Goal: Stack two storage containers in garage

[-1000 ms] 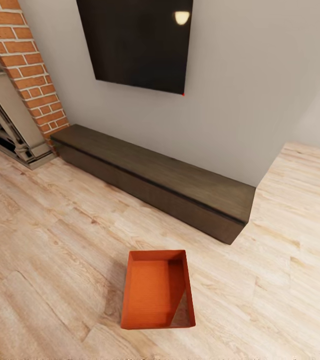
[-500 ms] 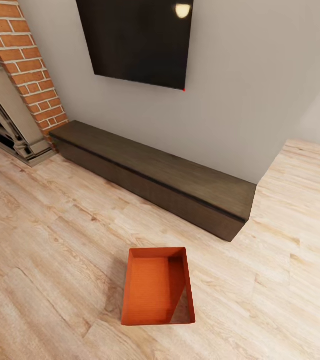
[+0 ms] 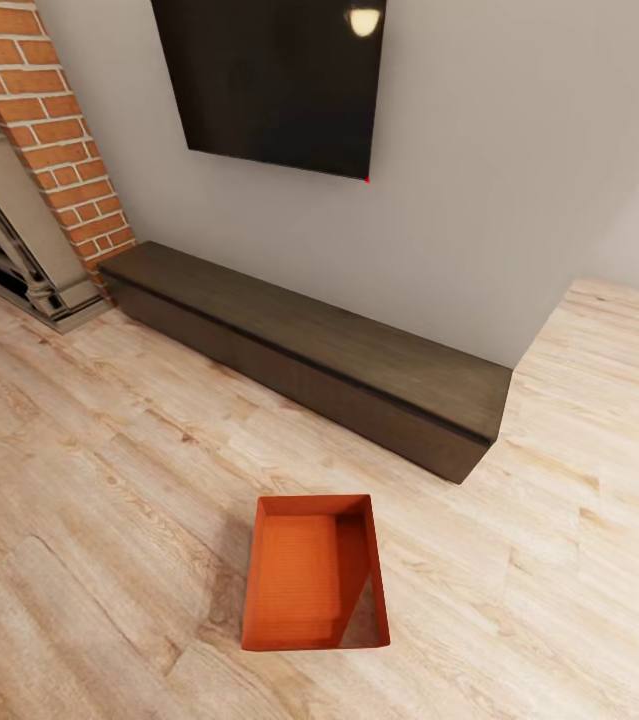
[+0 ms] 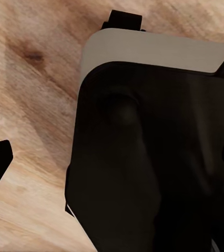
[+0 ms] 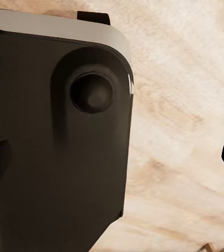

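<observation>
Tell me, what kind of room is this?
Most likely a living room: a black TV hangs on the wall above a long low cabinet, a brick fireplace stands beside it, and the floor is light wood planks.

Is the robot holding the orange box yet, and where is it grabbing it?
No. The storage container sits alone on the wood plank floor, with nothing gripping it.
</observation>
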